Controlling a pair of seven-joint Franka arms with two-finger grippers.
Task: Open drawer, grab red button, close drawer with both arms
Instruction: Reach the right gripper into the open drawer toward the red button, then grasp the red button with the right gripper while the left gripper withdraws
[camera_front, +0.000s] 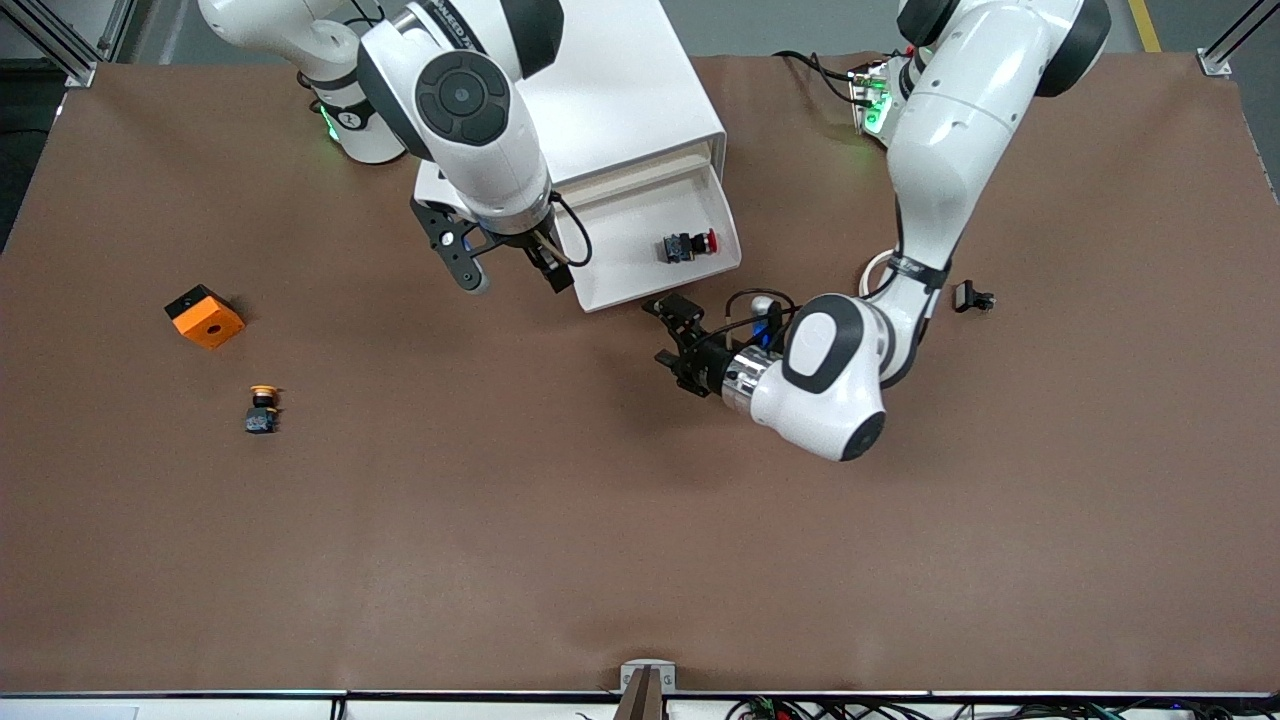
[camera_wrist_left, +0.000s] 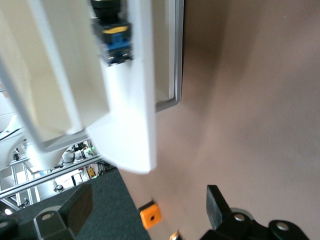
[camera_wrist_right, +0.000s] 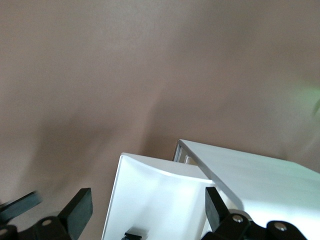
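Left arm (camera_front: 940, 160): reaches from its base down the table, forearm bent back toward the table's middle, wrist level. Left gripper (camera_front: 671, 332): well above the table, fingers (camera_wrist_left: 216, 206) spread apart, holding nothing.

Right arm (camera_front: 470, 110): wrist pointing downward. Right gripper (camera_front: 515, 277): fingers (camera_wrist_right: 80, 210) spread wide, empty.

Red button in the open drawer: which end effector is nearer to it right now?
Left, clearly. The left end effector sits open just in front of the drawer, near the red button. The right end effector hangs open beside the drawer's edge toward the right arm's end.
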